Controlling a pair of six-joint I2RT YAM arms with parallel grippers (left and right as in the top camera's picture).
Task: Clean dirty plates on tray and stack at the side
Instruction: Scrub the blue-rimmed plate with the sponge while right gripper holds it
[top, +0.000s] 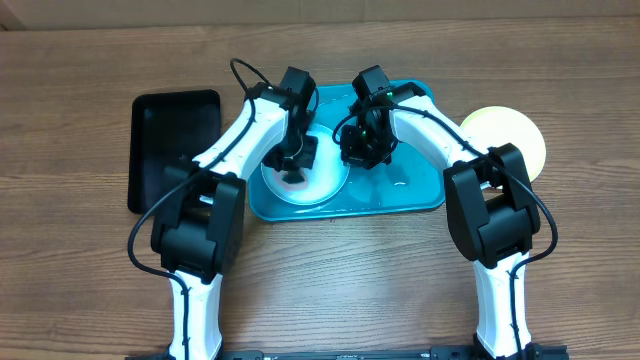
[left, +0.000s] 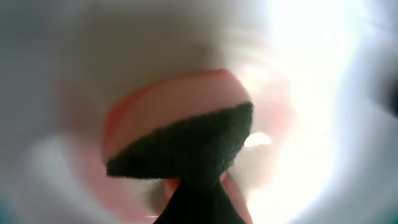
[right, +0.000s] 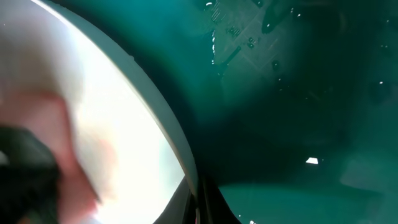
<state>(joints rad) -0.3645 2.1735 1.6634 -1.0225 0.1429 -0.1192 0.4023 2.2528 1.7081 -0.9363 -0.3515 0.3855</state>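
A white plate (top: 326, 180) lies in the left part of the turquoise tray (top: 420, 192). My left gripper (top: 295, 163) is shut on a pink sponge with a dark green pad (left: 180, 140) and presses it onto the plate (left: 62, 74), where a pinkish-red smear shows around the sponge. My right gripper (top: 362, 150) is shut on the plate's right rim (right: 180, 152), with its fingers (right: 200, 202) on either side of the rim above the wet tray floor (right: 280, 124). A yellow-green plate (top: 510, 135) lies on the table right of the tray. I cannot make out a pale blue plate.
A smaller black tray (top: 175, 145) lies on the wooden table left of the turquoise tray. Water drops sit on the turquoise tray's floor (top: 400, 180). Both arms reach over the tray from the front.
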